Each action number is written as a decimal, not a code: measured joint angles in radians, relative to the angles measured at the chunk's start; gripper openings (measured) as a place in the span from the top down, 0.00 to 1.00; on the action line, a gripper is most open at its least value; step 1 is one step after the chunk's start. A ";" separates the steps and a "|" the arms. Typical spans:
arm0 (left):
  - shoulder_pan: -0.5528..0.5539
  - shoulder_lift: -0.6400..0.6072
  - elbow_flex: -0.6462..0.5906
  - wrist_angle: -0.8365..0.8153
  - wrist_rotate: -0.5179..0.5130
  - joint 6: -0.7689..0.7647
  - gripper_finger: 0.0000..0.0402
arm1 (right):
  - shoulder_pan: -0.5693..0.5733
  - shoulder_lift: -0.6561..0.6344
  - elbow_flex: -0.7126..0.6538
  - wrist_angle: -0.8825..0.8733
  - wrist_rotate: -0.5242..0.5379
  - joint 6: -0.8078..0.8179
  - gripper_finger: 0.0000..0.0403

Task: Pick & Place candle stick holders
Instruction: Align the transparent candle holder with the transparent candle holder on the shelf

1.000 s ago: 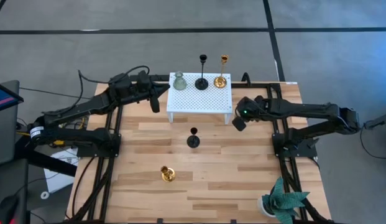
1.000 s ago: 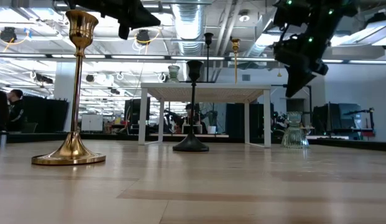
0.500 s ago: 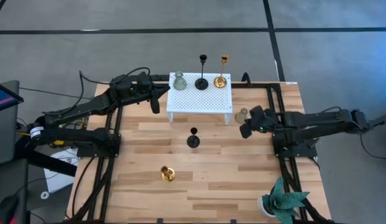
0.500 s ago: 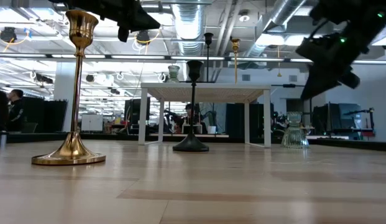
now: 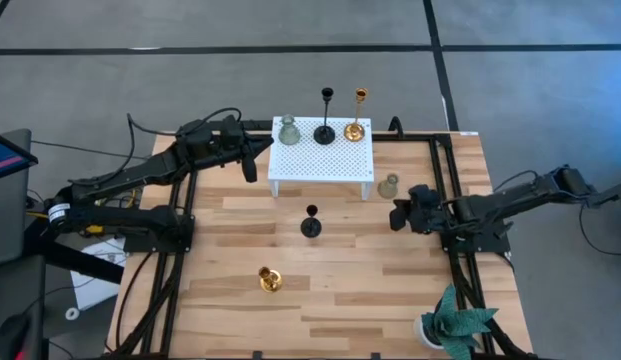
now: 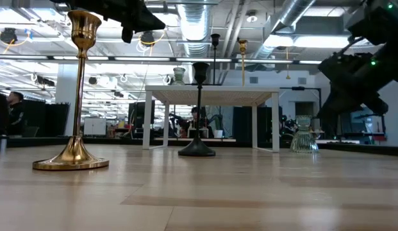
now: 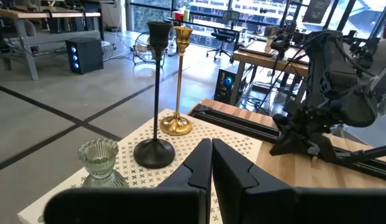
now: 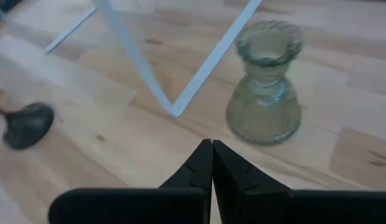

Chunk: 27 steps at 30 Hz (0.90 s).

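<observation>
A white perforated stand (image 5: pixel 320 158) at the table's far side carries a pale green glass holder (image 5: pixel 287 130), a black holder (image 5: pixel 325 128) and a gold holder (image 5: pixel 356 126). On the table stand a second green glass holder (image 5: pixel 390 185), a black holder (image 5: pixel 311 224) and a gold holder (image 5: pixel 269 280), each on its round base. My left gripper (image 5: pixel 249 168) is shut and empty, left of the stand. My right gripper (image 5: pixel 396 215) is shut and empty, just on the near side of the green glass holder (image 8: pixel 265 84) on the table.
A green cloth in a white container (image 5: pixel 453 322) stands at the table's near right corner. The stand's white legs (image 8: pixel 180 74) rise beside the green glass holder. Bare wood lies between the black and gold holders and the near edge.
My right gripper has come down and drawn back toward the table's near and right edges, off the spot above the green glass holder, which now shows uncovered from above. The holders have stayed where they were.
</observation>
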 joint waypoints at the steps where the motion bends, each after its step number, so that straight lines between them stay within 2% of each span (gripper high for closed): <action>1: 0.000 0.000 0.000 0.000 0.000 0.000 0.97 | 0.002 0.000 -0.009 0.005 0.018 0.012 1.00; 9: 0.000 0.000 0.000 0.000 0.000 0.000 0.97 | 0.001 0.001 -0.133 0.224 0.073 0.040 1.00; 18: 0.000 0.000 0.000 0.000 0.000 0.000 0.97 | 0.001 0.000 -0.166 0.276 0.088 0.009 1.00; 21: 0.000 0.000 0.000 0.000 0.000 0.000 0.97 | 0.001 0.000 -0.166 0.279 0.069 -0.064 0.99; 27: 0.000 0.000 0.000 0.000 0.000 0.000 0.97 | 0.001 0.000 -0.165 0.288 0.005 -0.166 0.88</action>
